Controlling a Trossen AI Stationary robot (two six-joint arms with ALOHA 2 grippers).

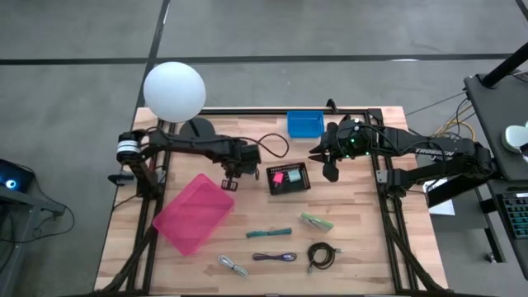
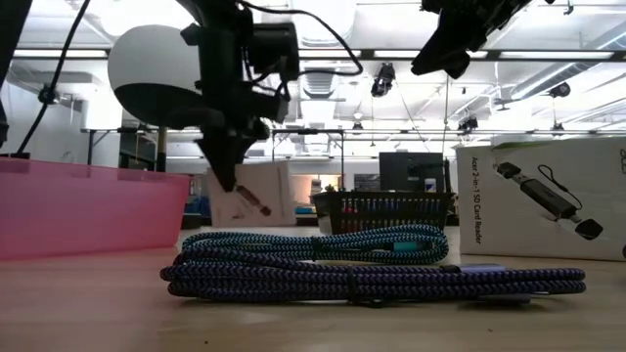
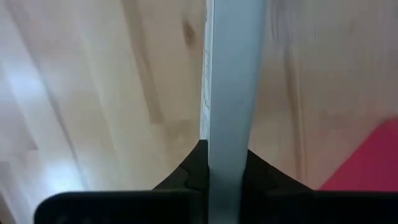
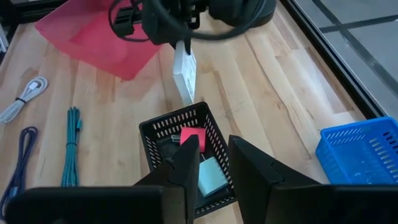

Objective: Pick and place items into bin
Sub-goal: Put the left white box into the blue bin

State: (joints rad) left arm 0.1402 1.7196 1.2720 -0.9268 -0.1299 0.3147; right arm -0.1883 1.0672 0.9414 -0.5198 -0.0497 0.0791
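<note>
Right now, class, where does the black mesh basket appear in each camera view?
High: black basket at picture centre.
Low: basket mid-distance, centre-right.
Left wrist: not in it.
Right wrist: basket just beyond the right hand.
Shared landmark: pink tray.

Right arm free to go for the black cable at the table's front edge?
Probably yes. The right gripper is open, empty, and raised beside the black basket. The black cable lies alone on bare wood on that arm's side, with nothing over it. The left gripper holds a flat white box well away.
</note>
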